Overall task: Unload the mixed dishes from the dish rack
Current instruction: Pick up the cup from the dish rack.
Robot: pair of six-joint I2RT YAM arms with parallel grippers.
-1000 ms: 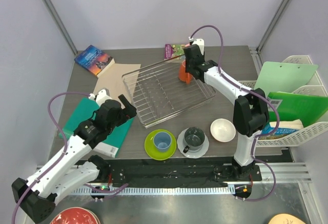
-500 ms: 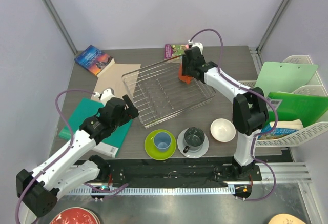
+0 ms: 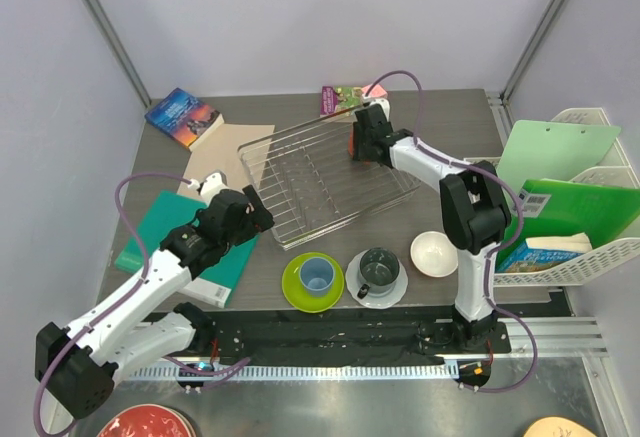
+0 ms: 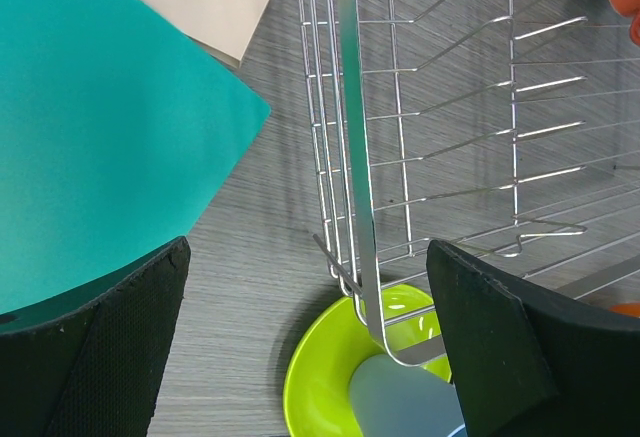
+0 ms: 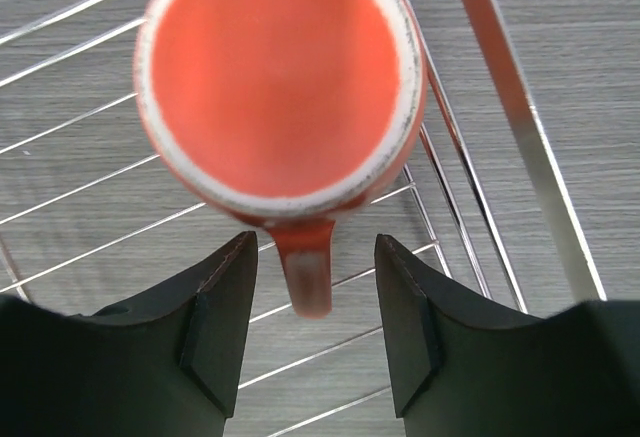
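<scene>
The orange mug [image 5: 278,82] stands in the far right corner of the dish rack [image 3: 310,182]. From above it is mostly hidden under the right gripper [image 5: 313,262]. The wrist view shows its handle between half-spread fingers, untouched. The left gripper [image 4: 308,257] gapes wide and empty over the rack's near corner and the green plate [image 4: 310,397]. The blue book [image 3: 182,115] has lettering too small to read.

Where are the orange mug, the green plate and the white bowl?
orange mug [image 5: 275,77]: right wrist view, its inside bottom.
green plate [image 3: 291,286]: top view, its bare left rim.
white bowl [image 3: 435,253]: top view, its inside middle.
</scene>
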